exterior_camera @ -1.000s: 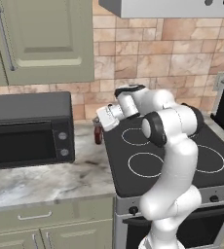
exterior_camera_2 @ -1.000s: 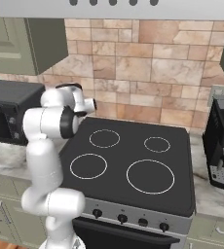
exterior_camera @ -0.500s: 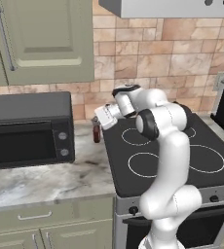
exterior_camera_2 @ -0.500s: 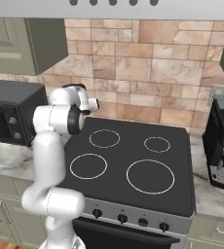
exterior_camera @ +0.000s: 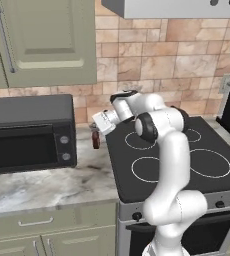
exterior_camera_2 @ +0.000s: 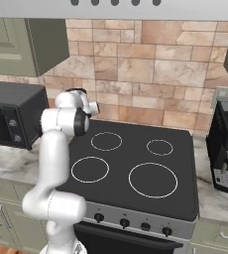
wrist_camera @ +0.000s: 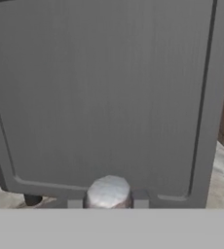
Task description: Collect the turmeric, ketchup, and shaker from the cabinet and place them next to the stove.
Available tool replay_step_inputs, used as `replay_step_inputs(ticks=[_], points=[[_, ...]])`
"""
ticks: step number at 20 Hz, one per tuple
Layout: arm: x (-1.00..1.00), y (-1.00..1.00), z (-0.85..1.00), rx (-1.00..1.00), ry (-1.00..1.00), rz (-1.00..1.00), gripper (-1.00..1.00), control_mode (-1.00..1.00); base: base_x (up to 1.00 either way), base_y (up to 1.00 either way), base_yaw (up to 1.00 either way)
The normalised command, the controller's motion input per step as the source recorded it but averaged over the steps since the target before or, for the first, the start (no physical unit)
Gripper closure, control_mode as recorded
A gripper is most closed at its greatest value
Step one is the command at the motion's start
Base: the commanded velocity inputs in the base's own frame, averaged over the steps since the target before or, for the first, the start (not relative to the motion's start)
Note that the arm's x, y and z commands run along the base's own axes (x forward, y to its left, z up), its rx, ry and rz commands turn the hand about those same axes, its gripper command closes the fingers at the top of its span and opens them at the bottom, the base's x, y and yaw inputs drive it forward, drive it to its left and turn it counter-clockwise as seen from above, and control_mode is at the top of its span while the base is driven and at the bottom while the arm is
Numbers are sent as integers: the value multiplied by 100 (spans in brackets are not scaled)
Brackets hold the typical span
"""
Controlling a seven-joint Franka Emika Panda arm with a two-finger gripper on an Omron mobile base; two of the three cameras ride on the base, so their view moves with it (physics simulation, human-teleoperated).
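- The gripper [wrist_camera: 107, 203] is closed on the shaker [wrist_camera: 108, 192], whose rounded silver top shows between the fingertips.
- It hangs over the counter [exterior_camera: 47, 182] between the microwave [exterior_camera: 29, 132] and the stove [exterior_camera: 187, 160].
- Its dark red body hangs just below the gripper.
- To do this well: lower it upright, then let go.
- No writing can be read.

black microwave [exterior_camera: 29, 132] on the marble counter [exterior_camera: 47, 182] (brick backsplash [exterior_camera_2: 136, 74] behind).
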Motion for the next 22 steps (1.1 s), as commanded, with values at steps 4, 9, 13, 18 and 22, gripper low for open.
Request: replay_step_inputs(ticks=[4, 9, 13, 18, 22], points=[[5, 5, -32, 0, 0, 2, -100, -100, 0, 0, 0], [0, 0, -28, 0, -1, 1, -100, -100, 0, 0, 0], [-14, -8, 0, 0, -7, 1, -100, -100, 0, 0, 0], [-16, 0, 2, 0, -2, 0, -100, -100, 0, 0, 0], [-1, 1, 35, -3, 0, 0, -100, -100, 0, 0, 0]])
